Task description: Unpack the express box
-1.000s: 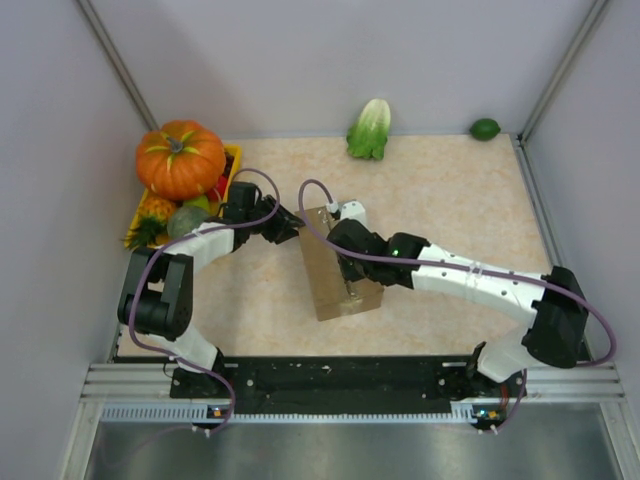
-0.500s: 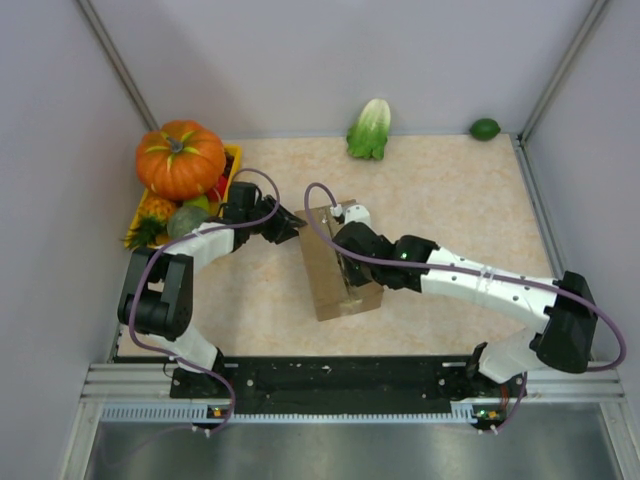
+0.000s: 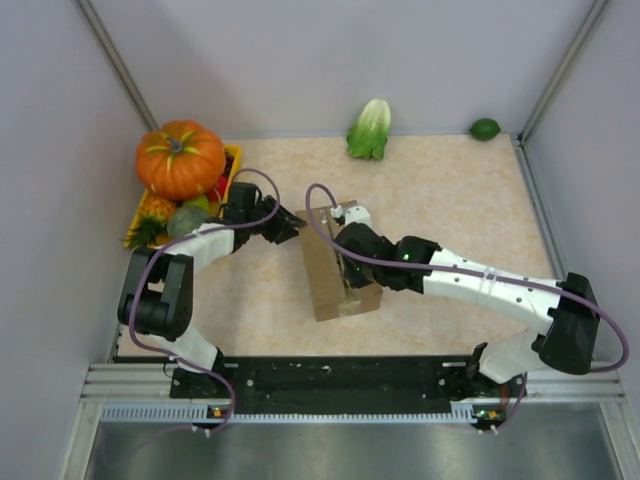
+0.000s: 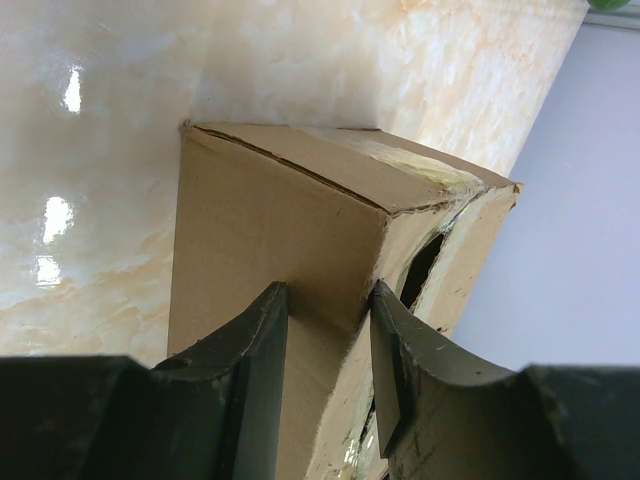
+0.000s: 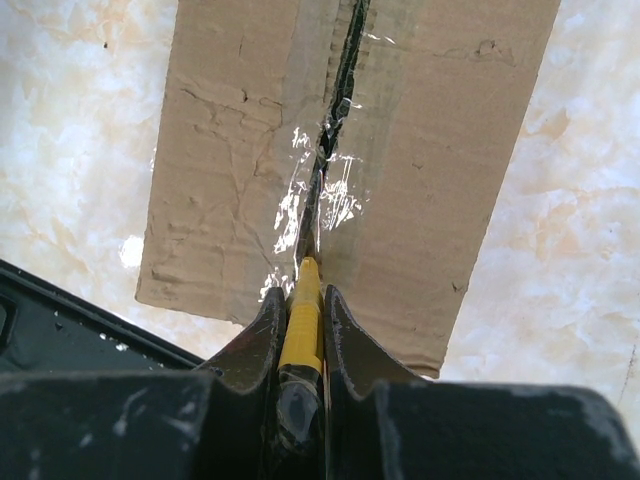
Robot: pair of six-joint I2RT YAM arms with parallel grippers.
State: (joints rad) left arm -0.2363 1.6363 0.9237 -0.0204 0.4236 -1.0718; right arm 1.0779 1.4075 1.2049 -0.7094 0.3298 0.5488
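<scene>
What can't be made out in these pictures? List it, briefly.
- Inside of the box: every view, flaps cover it; the slit seam shows only dark.
- Tip of the yellow tool in the right claw: right wrist view, sunk in the seam.
- Box top: top view, right arm covers much.
- Basket contents: top view, pumpkin covers most.

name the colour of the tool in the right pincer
The tool is yellow; clearest in right wrist view.

The white left arm [image 3: 205,240] folds inward, its end effector [image 4: 328,300] half-closed on a corner of the brown cardboard express box [image 4: 270,230]. The white right arm [image 3: 480,285] stretches leftward, its end effector [image 5: 301,298] clamped on a slim yellow-handled cutter [image 5: 304,278].
</scene>
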